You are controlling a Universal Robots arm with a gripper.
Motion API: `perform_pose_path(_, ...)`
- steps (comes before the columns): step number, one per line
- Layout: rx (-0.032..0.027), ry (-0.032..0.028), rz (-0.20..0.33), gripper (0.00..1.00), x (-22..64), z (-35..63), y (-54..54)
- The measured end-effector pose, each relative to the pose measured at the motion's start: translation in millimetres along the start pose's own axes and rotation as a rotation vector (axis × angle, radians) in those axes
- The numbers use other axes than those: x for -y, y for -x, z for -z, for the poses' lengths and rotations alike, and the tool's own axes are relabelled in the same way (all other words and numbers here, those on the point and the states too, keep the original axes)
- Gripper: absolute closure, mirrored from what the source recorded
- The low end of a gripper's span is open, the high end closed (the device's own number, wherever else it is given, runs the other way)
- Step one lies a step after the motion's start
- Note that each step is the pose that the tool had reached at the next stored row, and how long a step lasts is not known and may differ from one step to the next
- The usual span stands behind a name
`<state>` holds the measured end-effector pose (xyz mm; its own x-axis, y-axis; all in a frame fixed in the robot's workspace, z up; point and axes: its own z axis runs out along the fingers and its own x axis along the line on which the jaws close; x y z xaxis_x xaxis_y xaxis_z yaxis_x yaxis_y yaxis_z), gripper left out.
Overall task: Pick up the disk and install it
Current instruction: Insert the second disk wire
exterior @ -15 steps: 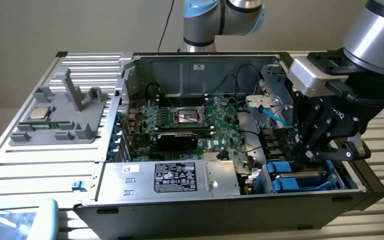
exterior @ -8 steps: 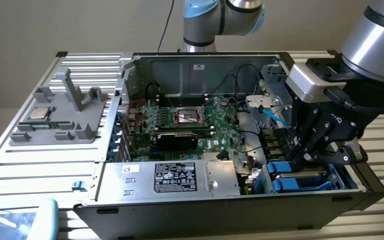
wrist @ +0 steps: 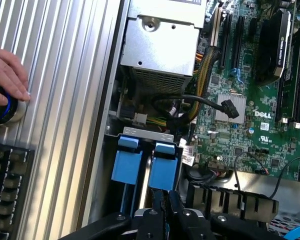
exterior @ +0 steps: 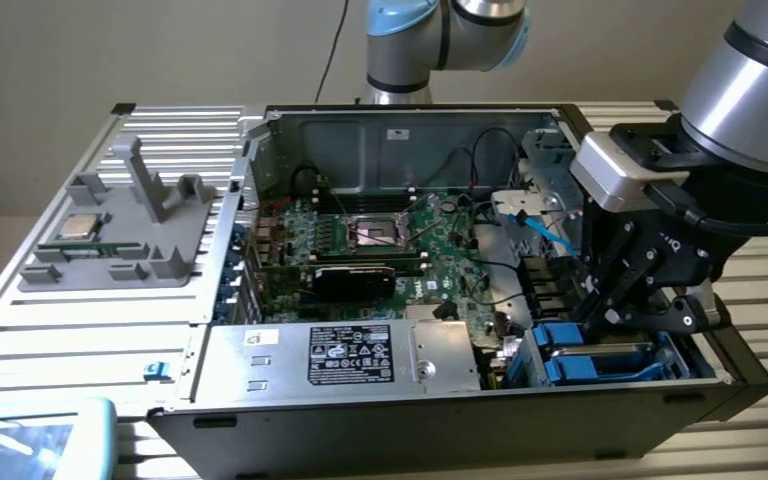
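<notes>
While upright in its bay, disk [wrist: 162, 172] shows blue carrier tabs.

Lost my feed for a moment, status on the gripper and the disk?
Gripper shut, down inside the case at the drive bay. Disk seated in the bay, blue carrier tabs up. A hand rests on a knob outside the case.

A robotics lab: an opened computer case [exterior: 491, 250] lies on a slatted aluminium workbench [exterior: 77, 330] beneath industrial arms.
</notes>
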<state>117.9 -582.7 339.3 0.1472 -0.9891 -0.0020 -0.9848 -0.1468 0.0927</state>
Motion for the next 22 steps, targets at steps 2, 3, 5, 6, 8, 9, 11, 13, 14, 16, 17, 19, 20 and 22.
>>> perform_pose_path(2,0.0027,-0.0004,0.000,0.84,0.1,-0.4,0.0)
perform_pose_path(3,0.0037,-0.0005,0.000,0.84,0.1,-0.5,-0.1)
perform_pose_path(5,0.0055,-0.0008,0.000,0.84,0.2,-0.7,-0.9)
perform_pose_path(6,0.0065,-0.0009,0.000,0.84,0.1,-0.8,-1.5)
perform_pose_path(8,0.0071,-0.0010,0.000,0.84,0.1,-0.8,-2.5)
perform_pose_path(9,0.0073,-0.0010,0.000,0.84,0.1,-0.9,-2.7)
perform_pose_path(11,0.0079,-0.0011,0.000,0.84,0.1,-1.3,-2.7)
perform_pose_path(13,0.0097,-0.0014,0.001,0.84,0.2,-2.1,-2.8)
perform_pose_path(14,0.0106,-0.0015,0.001,0.84,0.2,-2.3,-2.8)
perform_pose_path(16,0.0116,-0.0016,0.001,0.84,0.3,-2.9,-2.8)
perform_pose_path(17,0.0121,-0.0017,0.001,0.84,0.3,-3.2,-2.9)
perform_pose_path(19,0.0130,-0.0019,0.001,0.84,0.6,-3.4,-2.9)
perform_pose_path(20,0.0136,-0.0020,0.001,0.84,0.9,-3.4,-3.1)
perform_pose_path(22,0.0147,-0.0019,0.001,0.84,2.2,-3.3,-3.7)
